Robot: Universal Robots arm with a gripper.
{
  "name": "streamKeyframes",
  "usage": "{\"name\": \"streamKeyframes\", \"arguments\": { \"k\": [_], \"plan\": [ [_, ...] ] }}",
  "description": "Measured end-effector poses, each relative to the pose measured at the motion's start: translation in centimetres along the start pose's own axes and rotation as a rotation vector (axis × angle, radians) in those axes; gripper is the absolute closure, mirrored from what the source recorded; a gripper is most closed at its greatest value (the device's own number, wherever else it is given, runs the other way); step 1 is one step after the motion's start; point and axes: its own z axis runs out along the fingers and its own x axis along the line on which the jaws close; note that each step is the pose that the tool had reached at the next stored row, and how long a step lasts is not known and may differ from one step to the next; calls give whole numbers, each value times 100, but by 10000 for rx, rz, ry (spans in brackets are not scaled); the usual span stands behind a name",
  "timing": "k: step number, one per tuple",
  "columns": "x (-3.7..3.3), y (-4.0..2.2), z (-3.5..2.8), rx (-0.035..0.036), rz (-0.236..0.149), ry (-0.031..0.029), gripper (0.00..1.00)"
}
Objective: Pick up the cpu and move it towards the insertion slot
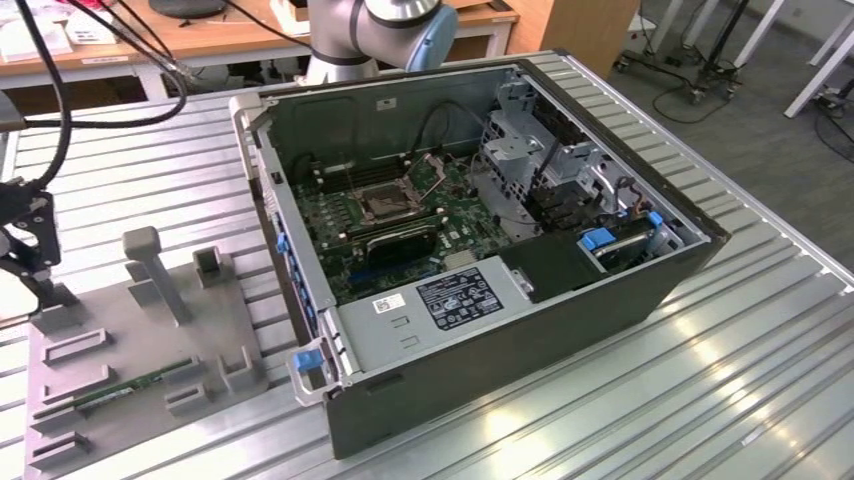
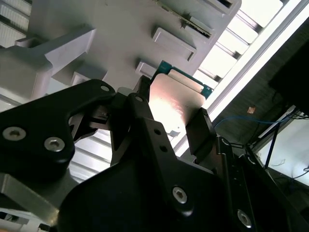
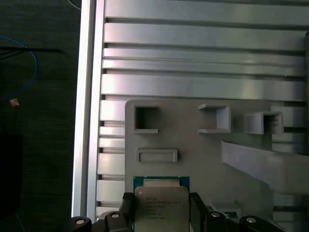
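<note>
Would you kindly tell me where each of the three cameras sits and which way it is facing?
Exterior view: off the arm, high, looking down on the open computer case, the grey tray and the arm's base.
First wrist view: at the wrist, looking down past the pincer onto the cpu and tray.
Second wrist view: at the wrist, looking between the black fingers at the cpu.
Shared: both wrist views show the pincer shut on the cpu, tray behind.

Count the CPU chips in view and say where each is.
1. The cpu sits clamped in the gripper, over the grey tray. The computer case interior could hide others.
</note>
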Motion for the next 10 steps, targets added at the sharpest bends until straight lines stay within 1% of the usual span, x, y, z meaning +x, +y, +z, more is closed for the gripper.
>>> {"name": "streamKeyframes", "arguments": {
  "k": [5,10],
  "plan": [
    [0,3,-90,0,-2,1,46],
    [0,5,-154,0,-2,0,46]
  ]
}}
